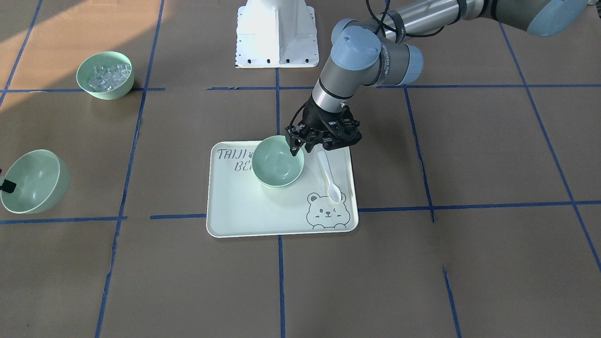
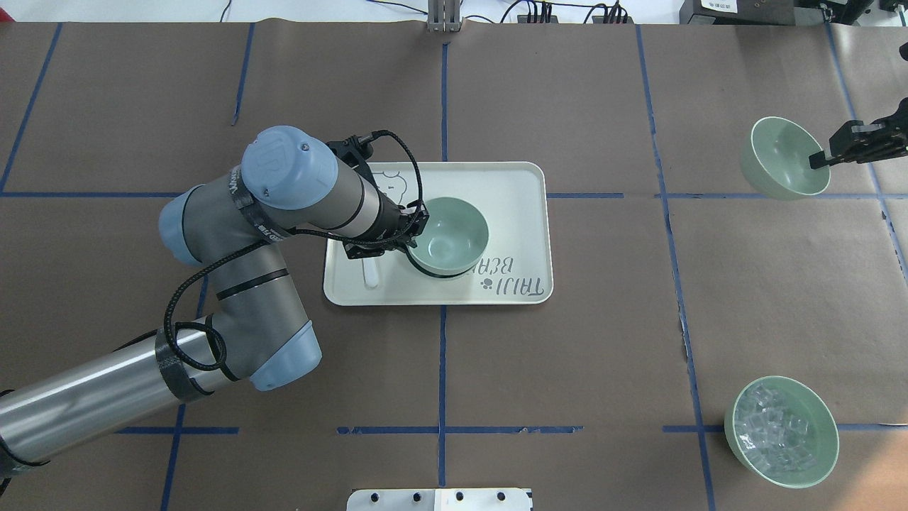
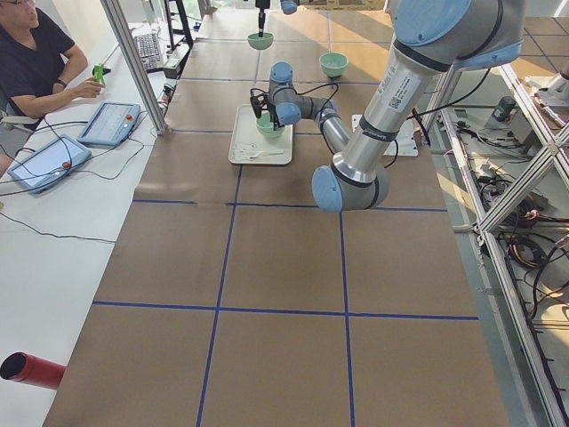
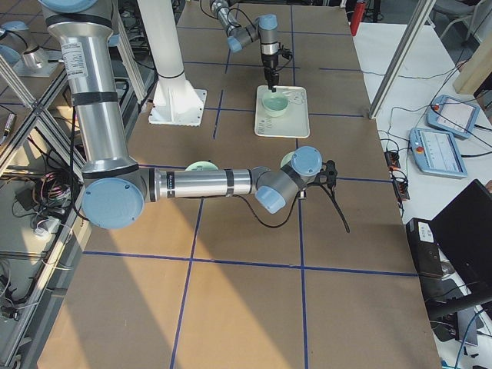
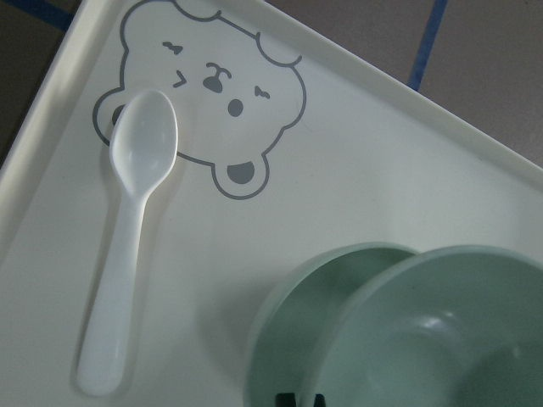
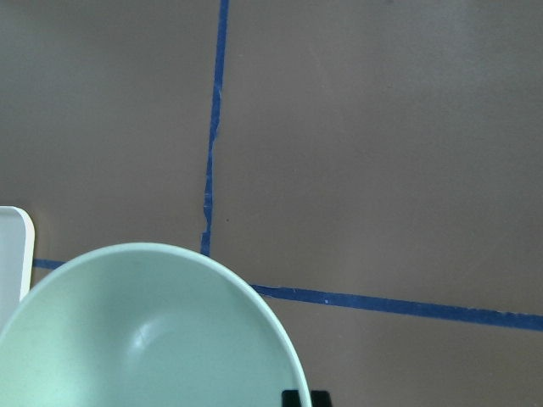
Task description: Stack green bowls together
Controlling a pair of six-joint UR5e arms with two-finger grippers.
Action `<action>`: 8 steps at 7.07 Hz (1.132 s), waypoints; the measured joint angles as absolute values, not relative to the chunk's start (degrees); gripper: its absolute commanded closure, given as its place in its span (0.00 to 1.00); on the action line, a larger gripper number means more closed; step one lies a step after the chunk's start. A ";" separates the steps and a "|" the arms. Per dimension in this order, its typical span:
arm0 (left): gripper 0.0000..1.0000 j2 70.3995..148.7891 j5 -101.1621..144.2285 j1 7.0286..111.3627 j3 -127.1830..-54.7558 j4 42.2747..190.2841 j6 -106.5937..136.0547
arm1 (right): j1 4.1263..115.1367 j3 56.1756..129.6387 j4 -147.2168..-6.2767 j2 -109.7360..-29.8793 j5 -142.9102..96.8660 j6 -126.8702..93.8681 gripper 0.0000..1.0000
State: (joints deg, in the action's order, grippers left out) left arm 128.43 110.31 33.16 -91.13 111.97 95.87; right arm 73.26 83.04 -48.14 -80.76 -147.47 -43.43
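Brown paper with blue tape lines (image 2: 441, 369) covers the tabletop (image 2: 567, 355); a man (image 3: 36, 62) sits at a desk (image 3: 53, 231) alongside. On the cream tray (image 2: 518, 184) lies a white spoon (image 5: 123, 254). Right of it, the left jaws open around the rim of a green bowl (image 2: 448, 234) set over a second bowl (image 5: 297, 335). Well right of the tray, the right jaws grip a tilted third bowl (image 2: 780, 156). A bowl of clear cubes (image 2: 780, 431) stands nearer the robot.
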 measured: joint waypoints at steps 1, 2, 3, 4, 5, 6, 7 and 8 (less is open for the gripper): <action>0.00 128.05 110.43 33.91 -91.42 111.93 95.46 | 71.99 83.73 -48.16 -79.27 -147.29 -46.38 1.00; 0.00 127.49 110.66 35.11 -92.16 110.87 93.55 | 69.70 85.13 -48.16 -77.50 -146.47 -50.81 1.00; 0.00 127.13 111.82 37.32 -93.62 107.69 89.49 | 66.04 87.20 -48.16 -75.52 -144.56 -56.29 1.00; 0.00 126.52 114.33 40.52 -95.60 103.73 84.15 | 61.47 89.21 -48.31 -73.38 -141.64 -61.75 1.00; 0.00 124.80 116.24 43.49 -97.67 101.21 78.93 | 57.01 91.00 -50.02 -70.91 -137.91 -65.52 1.00; 0.00 122.41 117.05 45.97 -99.48 100.24 74.36 | 52.67 93.15 -54.71 -67.90 -133.42 -67.36 1.00; 0.00 120.47 117.37 48.16 -100.51 99.90 70.34 | 48.34 95.25 -61.40 -64.32 -128.27 -68.06 1.00; 0.00 118.95 117.62 50.03 -100.87 99.80 66.72 | 44.61 96.16 -67.58 -60.16 -123.68 -68.30 1.00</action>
